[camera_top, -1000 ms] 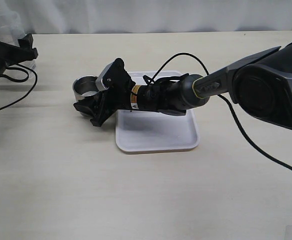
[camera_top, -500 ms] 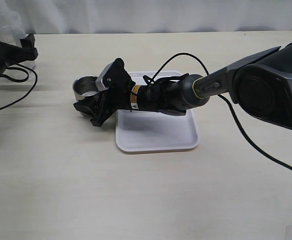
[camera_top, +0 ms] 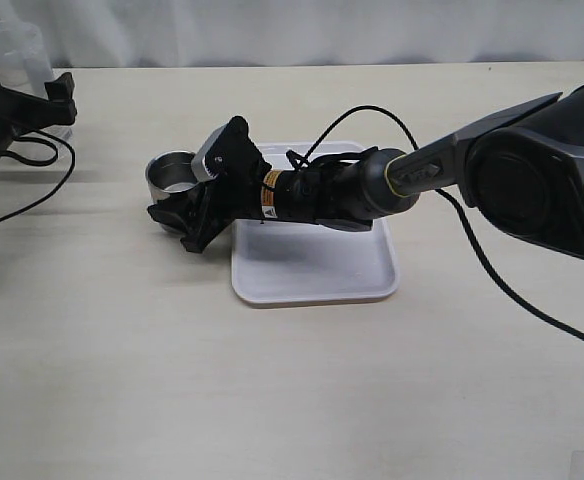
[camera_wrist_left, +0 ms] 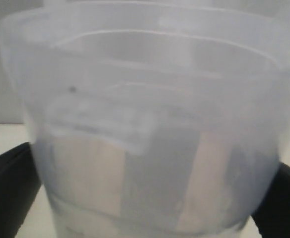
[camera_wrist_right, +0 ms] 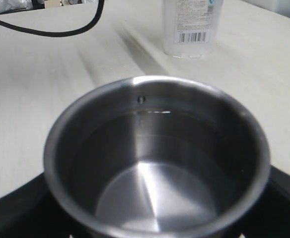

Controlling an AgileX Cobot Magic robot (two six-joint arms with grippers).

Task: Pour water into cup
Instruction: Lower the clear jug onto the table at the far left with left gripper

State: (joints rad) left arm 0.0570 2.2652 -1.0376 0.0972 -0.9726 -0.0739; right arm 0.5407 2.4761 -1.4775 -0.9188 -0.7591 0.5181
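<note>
The steel cup (camera_top: 170, 172) stands on the table just left of the white tray. My right gripper (camera_top: 179, 207) is shut on the cup; in the right wrist view the cup (camera_wrist_right: 155, 153) fills the frame with black fingers (camera_wrist_right: 16, 210) on both sides. A faint line rings its inner wall; I cannot tell if liquid is in it. My left gripper (camera_top: 52, 102) at the far left is open around the tall transparent container (camera_top: 12, 52), which stands upright. The container (camera_wrist_left: 150, 124) fills the left wrist view. Water in it is not clearly discernible.
A white tray (camera_top: 317, 270) lies under my right arm, right of the cup. A clear labelled bottle (camera_wrist_right: 192, 27) stands beyond the cup in the right wrist view. A black cable trails from the right arm and loops over the tray (camera_top: 372, 112).
The left gripper has shifted slightly and the transparent container stands as upright as a second ago. The right gripper and cup have not moved.
</note>
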